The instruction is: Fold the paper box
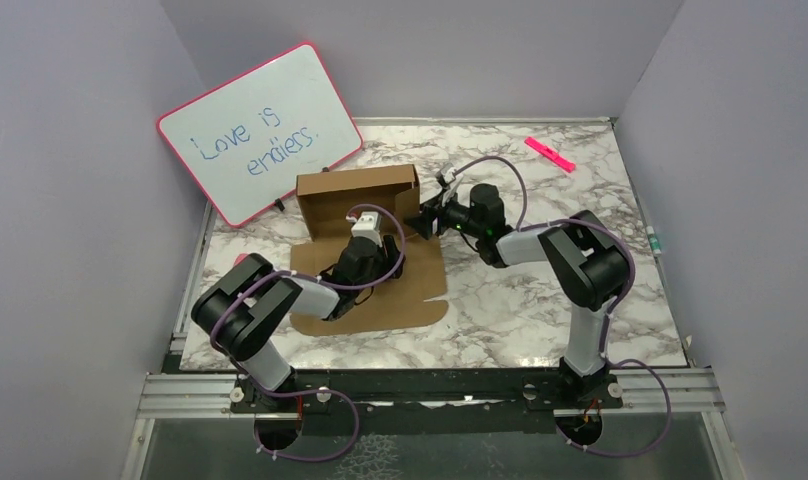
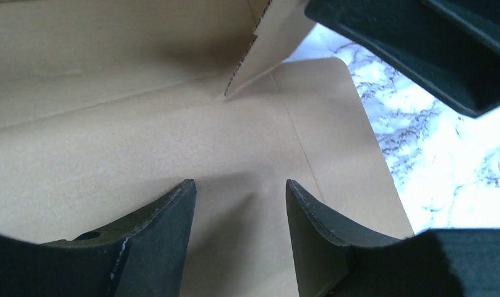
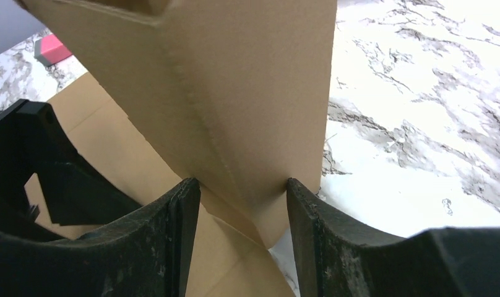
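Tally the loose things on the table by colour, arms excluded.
Brown: 1, box
Pink: 2, marker and block
White with pink frame: 1, whiteboard
Teal: 1, small item at the right edge
Total: 5

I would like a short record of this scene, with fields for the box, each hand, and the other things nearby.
paper box: partly folded, back and one side wall raised, front panel flat on the table
left hand: open, above the flat panel, holding nothing
right hand: open, at the raised side wall; contact unclear
other things: whiteboard, pink marker
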